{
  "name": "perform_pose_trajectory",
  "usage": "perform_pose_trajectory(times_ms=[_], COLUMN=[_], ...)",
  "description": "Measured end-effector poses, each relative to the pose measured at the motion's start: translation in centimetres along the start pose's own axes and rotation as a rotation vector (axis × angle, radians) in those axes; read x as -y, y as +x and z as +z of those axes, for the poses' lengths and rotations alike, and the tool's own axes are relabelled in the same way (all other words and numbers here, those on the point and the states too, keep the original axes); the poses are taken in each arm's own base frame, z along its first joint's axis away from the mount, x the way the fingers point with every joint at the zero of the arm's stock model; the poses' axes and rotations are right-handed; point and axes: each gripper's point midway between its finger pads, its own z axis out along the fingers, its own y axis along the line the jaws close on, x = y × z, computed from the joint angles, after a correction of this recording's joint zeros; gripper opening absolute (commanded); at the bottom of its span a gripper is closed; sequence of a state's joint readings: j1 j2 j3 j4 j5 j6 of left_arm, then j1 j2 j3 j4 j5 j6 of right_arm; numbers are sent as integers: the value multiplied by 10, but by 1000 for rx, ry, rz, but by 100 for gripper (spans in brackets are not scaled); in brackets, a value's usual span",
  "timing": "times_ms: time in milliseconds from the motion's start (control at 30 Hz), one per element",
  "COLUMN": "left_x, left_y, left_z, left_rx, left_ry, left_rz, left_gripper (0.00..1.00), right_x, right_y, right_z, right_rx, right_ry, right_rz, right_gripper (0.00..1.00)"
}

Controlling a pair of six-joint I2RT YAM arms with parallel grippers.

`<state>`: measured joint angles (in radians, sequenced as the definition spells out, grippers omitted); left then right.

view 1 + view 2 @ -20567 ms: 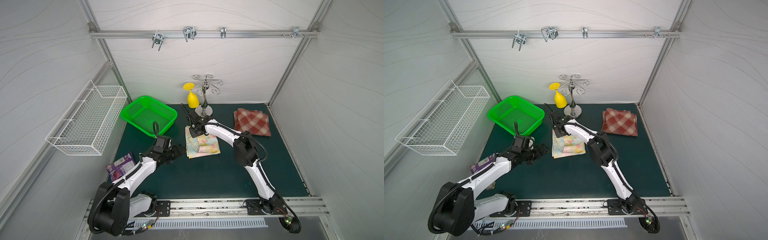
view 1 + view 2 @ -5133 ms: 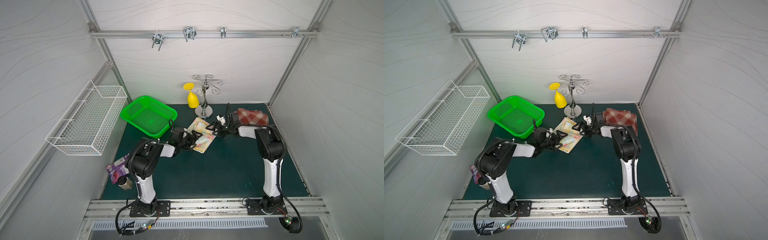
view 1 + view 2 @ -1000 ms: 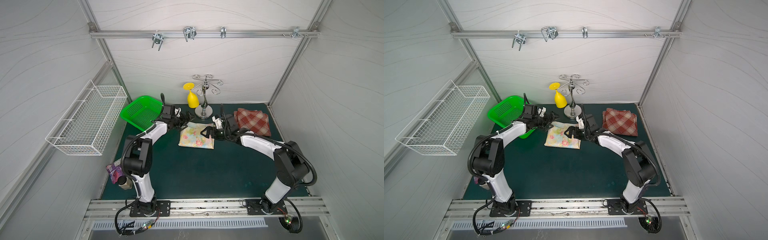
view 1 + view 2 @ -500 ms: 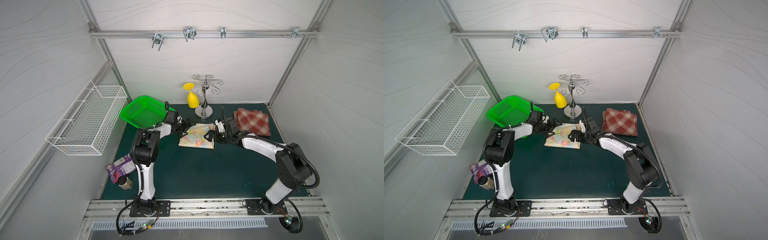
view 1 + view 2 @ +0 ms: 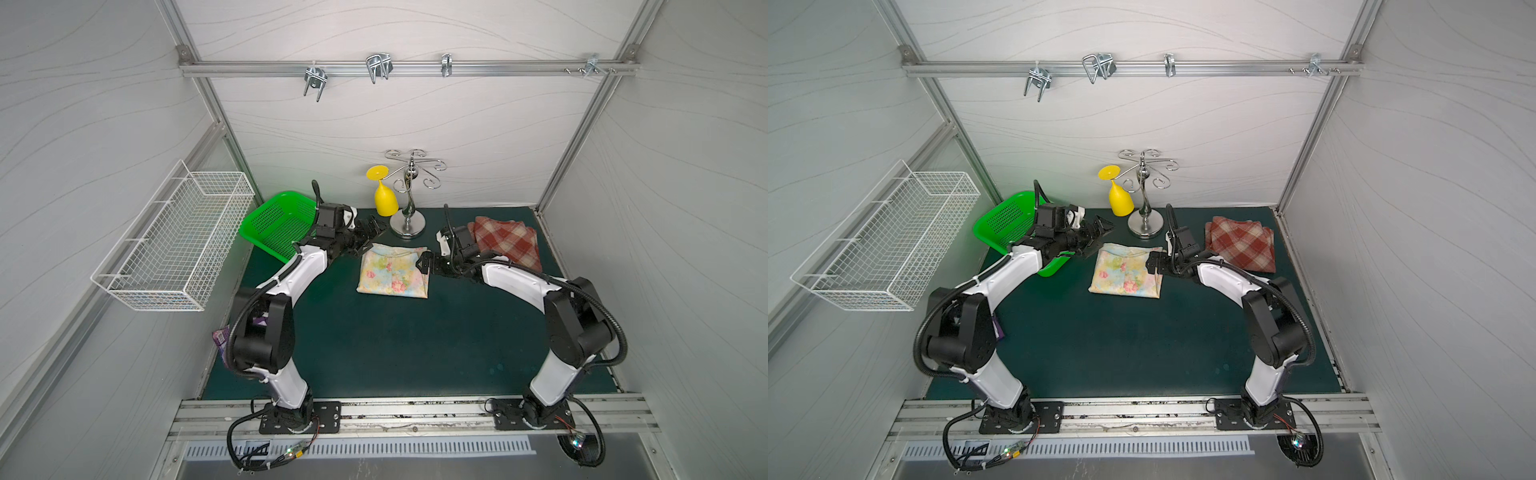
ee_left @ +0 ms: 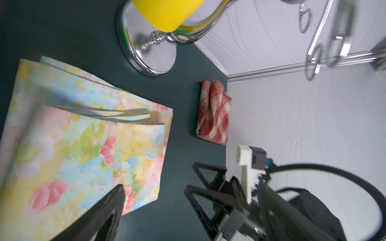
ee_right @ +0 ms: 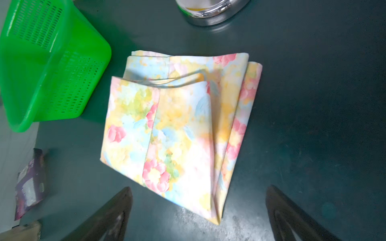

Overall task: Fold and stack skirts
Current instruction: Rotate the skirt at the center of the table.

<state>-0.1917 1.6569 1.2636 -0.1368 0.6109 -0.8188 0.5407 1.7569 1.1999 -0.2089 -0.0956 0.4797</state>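
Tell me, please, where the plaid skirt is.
In both top views the plaid skirt lies in the far right corner of the mat, right of the metal stand, apart from the floral skirt.

The dark green counter (image 5: 395,345) carries a folded floral skirt (image 5: 392,272) lying flat near its back middle. A folded plaid skirt (image 5: 507,243) lies apart from it toward the back right corner. A chrome stand (image 5: 408,226) rests between them, nearer the wall. A green plastic basket (image 5: 274,222) sits at the back left, and a purple wrapper (image 7: 31,183) lies at the left edge.
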Motion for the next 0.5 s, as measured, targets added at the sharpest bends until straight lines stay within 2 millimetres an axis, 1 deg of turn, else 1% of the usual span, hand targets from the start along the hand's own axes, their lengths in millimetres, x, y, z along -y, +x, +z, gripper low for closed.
perform_pose_trajectory(times_ms=[67,133,200,367,433,500], left_x=[3,-3,-19,-65,-77,-85], left_y=[8,19,34,70,81,89], left_z=[-14,-21,-24,-29,-33,-38], left_rx=[9,0,-23,-90,-105,-108], left_ry=[-6,-24,-60,-178,-210,-233], left_rz=[6,-2,-24,-86,-95,-94], left_gripper=[99,99,99,99,99,99], right_x=[7,13,18,25,26,28], right_y=[-1,-3,0,8,8,10], right_z=[11,24,37,54,60,64], right_rx=[-16,-33,-56,-97,-104,-113], right_ry=[25,43,57,75,77,78], right_rz=[-2,-6,-12,-11,-10,-7], right_gripper=[99,99,99,99,97,96])
